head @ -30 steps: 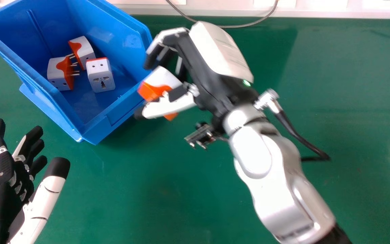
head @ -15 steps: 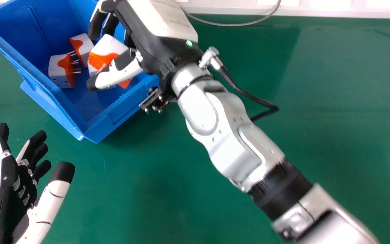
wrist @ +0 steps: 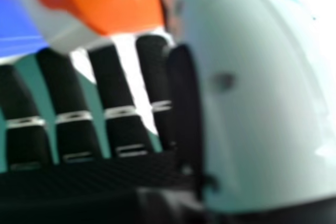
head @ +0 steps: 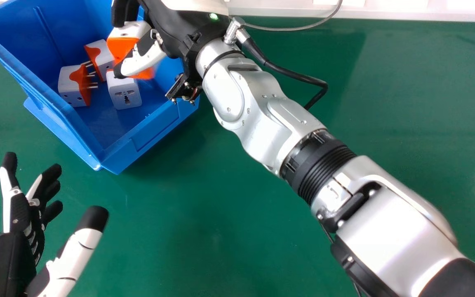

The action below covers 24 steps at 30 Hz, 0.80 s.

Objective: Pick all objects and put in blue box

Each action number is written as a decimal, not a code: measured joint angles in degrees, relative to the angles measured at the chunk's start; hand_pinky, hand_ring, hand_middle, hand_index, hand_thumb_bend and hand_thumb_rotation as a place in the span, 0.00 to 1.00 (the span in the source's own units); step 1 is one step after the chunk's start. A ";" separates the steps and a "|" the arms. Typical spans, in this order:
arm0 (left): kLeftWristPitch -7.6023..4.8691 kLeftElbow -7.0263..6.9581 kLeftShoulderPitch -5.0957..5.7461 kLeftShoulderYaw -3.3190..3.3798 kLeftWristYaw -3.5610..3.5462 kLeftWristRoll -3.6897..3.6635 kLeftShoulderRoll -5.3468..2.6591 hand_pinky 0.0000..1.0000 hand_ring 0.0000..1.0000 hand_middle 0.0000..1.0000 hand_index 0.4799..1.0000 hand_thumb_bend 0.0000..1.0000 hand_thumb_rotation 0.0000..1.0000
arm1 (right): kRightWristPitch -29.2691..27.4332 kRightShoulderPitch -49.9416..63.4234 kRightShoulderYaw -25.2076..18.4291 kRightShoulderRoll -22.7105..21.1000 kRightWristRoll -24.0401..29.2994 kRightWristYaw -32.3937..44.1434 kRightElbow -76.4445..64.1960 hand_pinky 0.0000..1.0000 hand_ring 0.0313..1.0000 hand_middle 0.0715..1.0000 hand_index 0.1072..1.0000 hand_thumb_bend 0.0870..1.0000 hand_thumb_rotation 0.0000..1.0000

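My right hand (head: 179, 29) is over the right part of the blue box (head: 72, 132), its fingers and thumb shut on a white and orange adapter (head: 123, 43). In the right hand view that adapter (wrist: 107, 3) rests between the fingers and thumb of my right hand (wrist: 100, 177). Three more adapters lie inside the box: one at the left (head: 69, 86), one behind it (head: 102, 57), and one (head: 124, 93) just below the held adapter in the view. My left hand (head: 19, 247) stands open at the lower left, apart from the box.
The green table (head: 221, 214) spreads in front of and to the right of the box. A grey cable (head: 295, 29) lies along the back edge by a white ledge (head: 278, 11). A black cable (head: 291, 74) loops beside my right wrist.
My right hand has carried the adapter leftward from the box's right rim to over its inside, then a little toward the back. The left hand has shifted slightly right and nearer the front edge.
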 measured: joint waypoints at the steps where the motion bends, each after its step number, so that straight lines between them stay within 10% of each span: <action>1: 0.00 -0.23 0.03 -0.09 0.05 0.32 -0.03 0.90 0.93 0.93 0.84 0.76 0.71 | -0.18 -0.15 -0.04 0.01 0.43 -0.22 1.12 0.38 0.45 0.50 0.43 0.43 0.09; 18: 0.01 -0.32 -0.21 -2.33 0.24 0.93 -0.83 0.89 0.93 0.93 0.84 0.72 0.72 | -5.73 -0.53 -3.39 0.05 6.88 -4.33 7.08 0.34 0.42 0.47 0.44 0.45 0.01; 24: 0.04 -0.32 -0.27 -3.76 0.56 0.92 -2.20 0.89 0.93 0.93 0.84 0.73 0.71 | -7.42 -0.53 -3.95 0.05 8.17 -4.33 7.23 0.55 0.73 0.75 0.44 0.43 0.13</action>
